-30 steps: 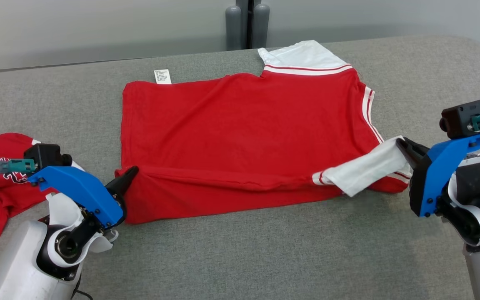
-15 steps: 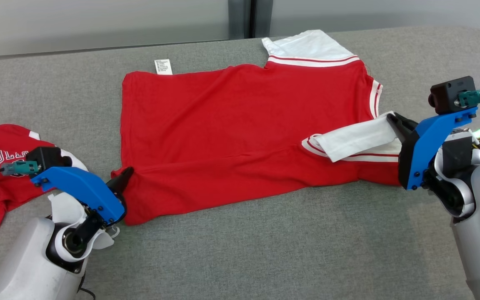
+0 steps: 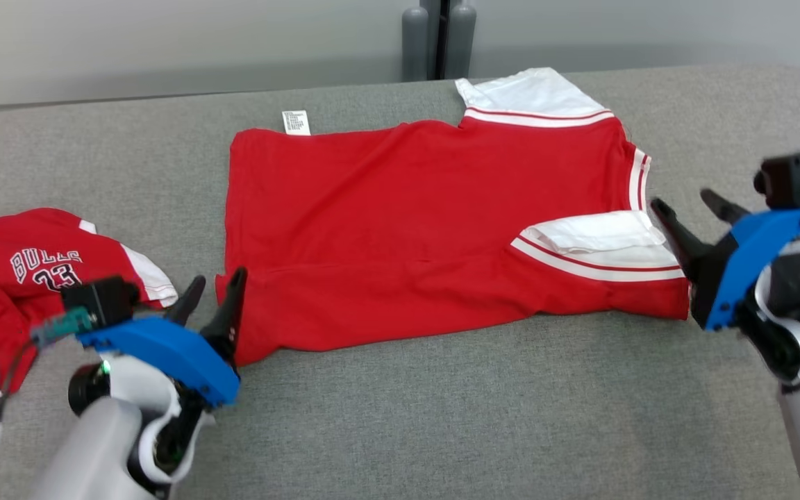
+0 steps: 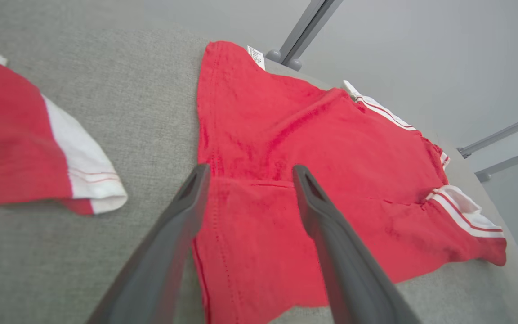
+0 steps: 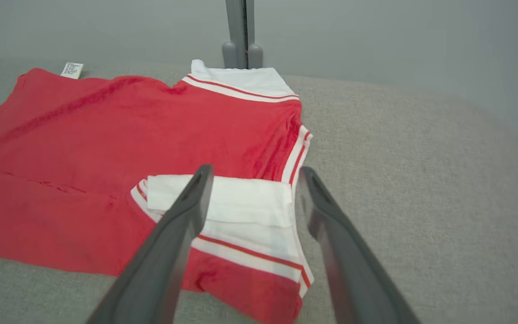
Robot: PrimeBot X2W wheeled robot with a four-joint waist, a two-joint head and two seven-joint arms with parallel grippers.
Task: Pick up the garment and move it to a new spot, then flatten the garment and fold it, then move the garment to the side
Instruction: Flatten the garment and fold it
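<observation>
Garment (image 3: 428, 229), a soft red knit T-shirt with white striped sleeves, is lying spread across the middle of the grey, coarse-woven worktop (image 3: 442, 417), its near edge doubled over in a long fold. Left of the garment, a second red shirt (image 3: 4, 278) printed with white lettering is sitting crumpled. The left end effector (image 3: 218, 278) is standing released at the garment's near-left corner, its tapered dark fingers straddling the hem; half a second ago they were pinched shut on that corner. A small white label (image 3: 296, 122) is poking out at the garment's far-left corner. Towards the garment's right, the near white sleeve (image 3: 601, 232) is now lying flat and folded inward on the red cloth, where before it was being held up. Just right of the garment, the right end effector (image 3: 681, 200) is hanging released, fingers spread, no longer clamping the sleeve.
</observation>
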